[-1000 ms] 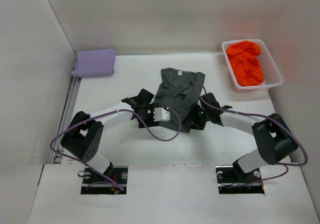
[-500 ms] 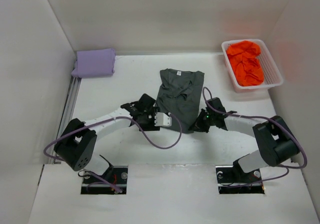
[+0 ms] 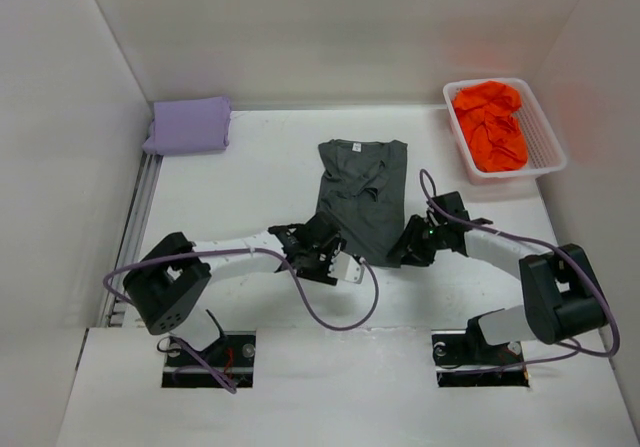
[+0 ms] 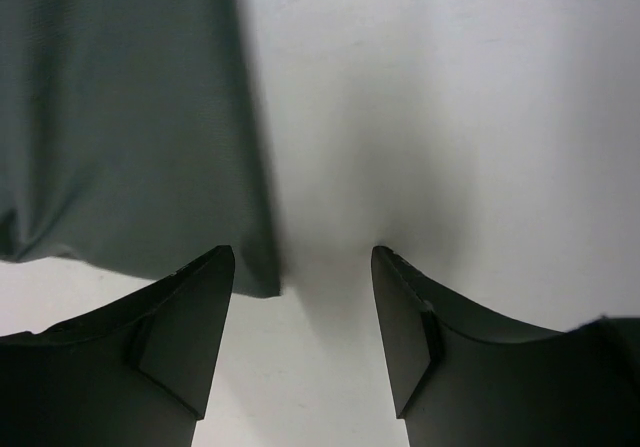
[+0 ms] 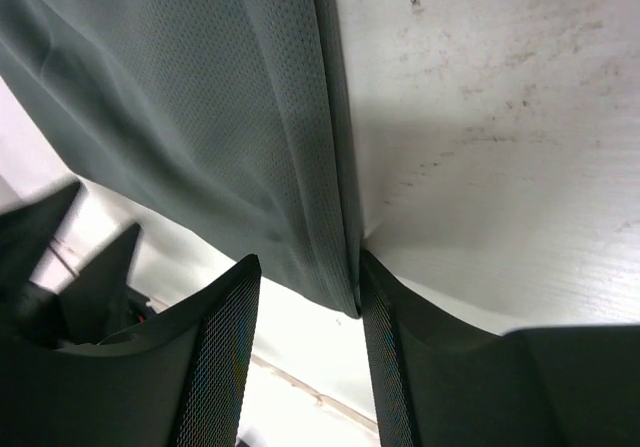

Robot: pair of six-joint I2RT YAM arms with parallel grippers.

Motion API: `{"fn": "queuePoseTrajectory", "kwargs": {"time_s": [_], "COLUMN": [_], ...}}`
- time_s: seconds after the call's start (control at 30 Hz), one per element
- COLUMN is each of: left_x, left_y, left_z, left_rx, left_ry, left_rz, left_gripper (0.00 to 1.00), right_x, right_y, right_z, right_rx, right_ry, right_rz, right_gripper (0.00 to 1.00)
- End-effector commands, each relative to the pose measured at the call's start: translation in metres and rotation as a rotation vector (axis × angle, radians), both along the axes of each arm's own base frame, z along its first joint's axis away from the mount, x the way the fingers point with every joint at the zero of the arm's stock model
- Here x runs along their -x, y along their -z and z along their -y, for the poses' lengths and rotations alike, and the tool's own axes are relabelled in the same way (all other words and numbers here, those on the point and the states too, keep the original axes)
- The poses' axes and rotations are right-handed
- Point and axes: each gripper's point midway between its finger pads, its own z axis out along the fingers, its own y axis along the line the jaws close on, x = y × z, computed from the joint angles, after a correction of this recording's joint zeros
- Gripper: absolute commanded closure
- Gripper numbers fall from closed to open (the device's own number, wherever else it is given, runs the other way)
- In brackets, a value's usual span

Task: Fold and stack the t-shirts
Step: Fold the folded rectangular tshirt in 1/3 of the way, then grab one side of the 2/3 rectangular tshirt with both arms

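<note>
Two spread pincers at the grey shirt hem
It lies flat on the table; left pincer gapes at its near-left corner, right pincer straddles its near-right edge, gripping nothing.

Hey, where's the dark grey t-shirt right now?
In the top view, the dark grey t-shirt lies spread out mid-table, collar toward the far wall, between the folded lavender shirt far left and the white basket far right.
</note>
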Motion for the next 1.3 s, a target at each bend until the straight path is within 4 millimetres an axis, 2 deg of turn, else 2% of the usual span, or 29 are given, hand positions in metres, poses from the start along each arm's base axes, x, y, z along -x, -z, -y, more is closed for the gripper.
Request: {"fn": "queuePoseTrajectory", "kwargs": {"time_s": [0.0,0.17,0.33,0.47,0.53,0.6,0.67,0.73,0.87,1.03,1.17,1.27], "left_x": [-0.035,-0.039,-0.026,-0.023,-0.022,-0.018,-0.008,0.005,0.033,0.059,0.085,0.092], "left_y": [-0.010,0.011,0.018,0.017,0.018,0.017,0.016,0.014,0.007,-0.011,-0.037,-0.065], "left_z": [0.009,-0.004,0.000,0.004,0.003,0.001,-0.004,-0.008,-0.015,-0.017,-0.030,-0.040], "left_rx": [0.023,-0.051,-0.044,-0.033,-0.029,-0.026,-0.029,-0.033,-0.030,-0.019,-0.031,-0.022], "left_ry": [0.007,-0.001,0.023,0.012,-0.008,-0.024,-0.039,-0.052,-0.078,-0.117,-0.138,-0.170], "left_rz": [0.105,0.089,0.048,0.039,0.023,-0.001,-0.043,-0.094,-0.184,-0.257,-0.320,-0.358], "left_gripper": [0.44,0.48,0.67,0.80,0.88,0.95,1.00,1.00,1.00,1.00,1.00,1.00], "right_x": [0.004,0.009,0.007,0.011,0.014,0.016,0.017,0.017,0.027,0.053,0.078,0.084], "right_y": [-0.002,0.002,0.007,0.010,0.010,0.012,0.012,0.008,0.001,-0.008,-0.042,-0.076], "right_z": [0.006,0.014,0.007,-0.001,-0.004,-0.006,-0.007,-0.007,-0.010,-0.017,-0.025,-0.028], "right_rx": [0.042,0.072,0.058,0.050,0.041,0.038,0.033,0.027,0.020,0.018,-0.005,-0.033], "right_ry": [-0.015,0.019,0.019,-0.009,-0.021,-0.031,-0.037,-0.038,-0.060,-0.121,-0.177,-0.186], "right_rz": [0.008,0.015,-0.007,-0.029,-0.036,-0.046,-0.048,-0.039,-0.031,-0.039,-0.017,0.027], "right_gripper": [0.51,0.50,0.50,0.55,0.62,0.73,0.86,0.93,0.94,0.94,0.95,0.95]}}
